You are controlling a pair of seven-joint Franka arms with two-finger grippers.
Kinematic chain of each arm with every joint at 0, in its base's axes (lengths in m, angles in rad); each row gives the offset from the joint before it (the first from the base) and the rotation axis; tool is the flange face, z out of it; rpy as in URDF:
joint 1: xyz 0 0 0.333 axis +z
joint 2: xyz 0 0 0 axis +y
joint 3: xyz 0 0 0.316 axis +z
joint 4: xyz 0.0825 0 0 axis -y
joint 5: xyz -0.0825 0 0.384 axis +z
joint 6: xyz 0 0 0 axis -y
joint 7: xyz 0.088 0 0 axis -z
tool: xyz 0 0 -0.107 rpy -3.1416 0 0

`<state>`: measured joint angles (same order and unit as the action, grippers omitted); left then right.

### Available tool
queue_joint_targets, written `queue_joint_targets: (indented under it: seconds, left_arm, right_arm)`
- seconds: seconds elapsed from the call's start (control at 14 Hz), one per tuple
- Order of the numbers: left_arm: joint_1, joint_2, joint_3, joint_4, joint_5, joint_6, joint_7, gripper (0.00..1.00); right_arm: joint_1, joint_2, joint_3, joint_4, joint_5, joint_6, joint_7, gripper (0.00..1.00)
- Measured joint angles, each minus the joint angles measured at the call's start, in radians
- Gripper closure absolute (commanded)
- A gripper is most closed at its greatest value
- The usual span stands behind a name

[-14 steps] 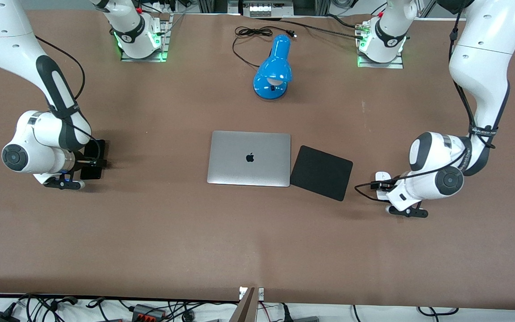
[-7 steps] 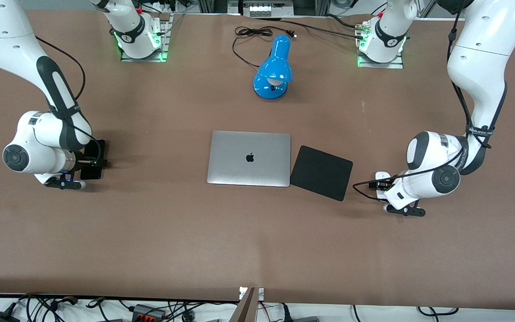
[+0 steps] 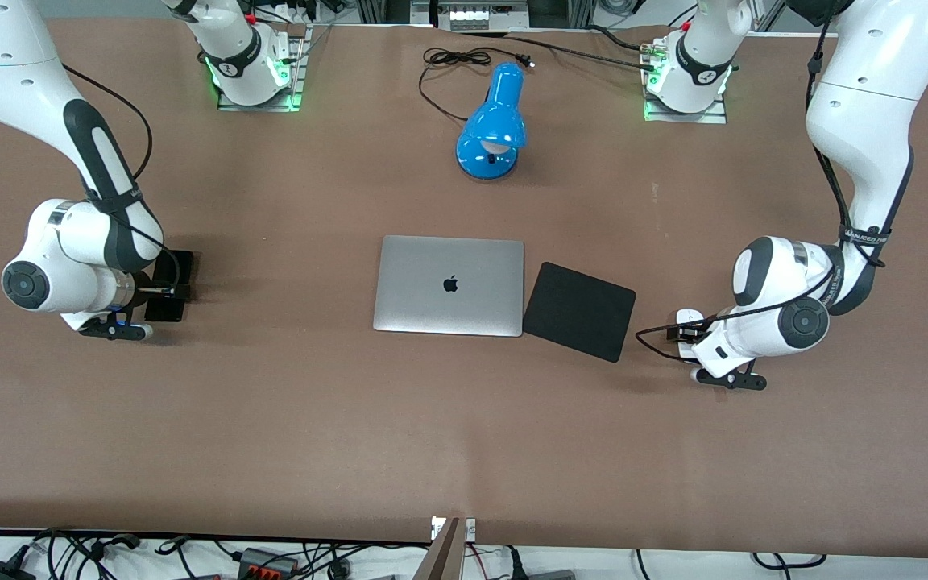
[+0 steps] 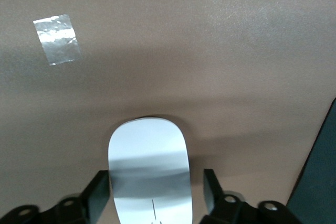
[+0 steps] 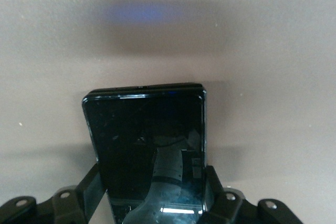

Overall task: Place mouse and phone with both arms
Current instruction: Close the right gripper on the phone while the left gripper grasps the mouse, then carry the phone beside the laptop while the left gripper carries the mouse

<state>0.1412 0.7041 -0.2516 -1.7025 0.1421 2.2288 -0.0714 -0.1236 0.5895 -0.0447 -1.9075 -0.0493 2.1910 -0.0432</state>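
Observation:
The white mouse (image 3: 690,316) lies on the brown table beside the black mouse pad (image 3: 579,310), toward the left arm's end. My left gripper (image 3: 687,329) is down over it. In the left wrist view the mouse (image 4: 149,150) sits between the fingers (image 4: 100,195) of the left gripper (image 4: 156,198), with a narrow gap at one side. The black phone (image 3: 179,266) is at the right arm's end, in my right gripper (image 3: 164,296). In the right wrist view both fingers (image 5: 212,187) of the right gripper (image 5: 152,192) press the edges of the phone (image 5: 144,129).
A shut silver laptop (image 3: 449,284) lies at the table's middle, against the mouse pad. A blue desk lamp (image 3: 492,129) with its black cord lies farther from the front camera. A strip of clear tape (image 4: 56,39) is stuck on the table near the mouse.
The left arm's wrist has shifted slightly toward the mouse pad and settled over the mouse. The right arm has barely moved, with the phone still between its fingers.

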Motion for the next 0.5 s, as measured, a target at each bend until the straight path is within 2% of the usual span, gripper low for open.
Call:
queue_joint_targets:
  seconds: [0.29,0.5]
  left_arm:
    - [0.000,0.000,0.000,0.000,0.002,0.001,0.001,0.35]
    - [0.000,0.000,0.000,0.000,0.002,0.002,0.001,0.39]
  right_arm:
    - [0.016,-0.013,0.015,0.034,0.000,-0.101,0.000,0.62]
    - [0.113,-0.043,0.028,0.129,0.006,-0.237,0.005,0.62]
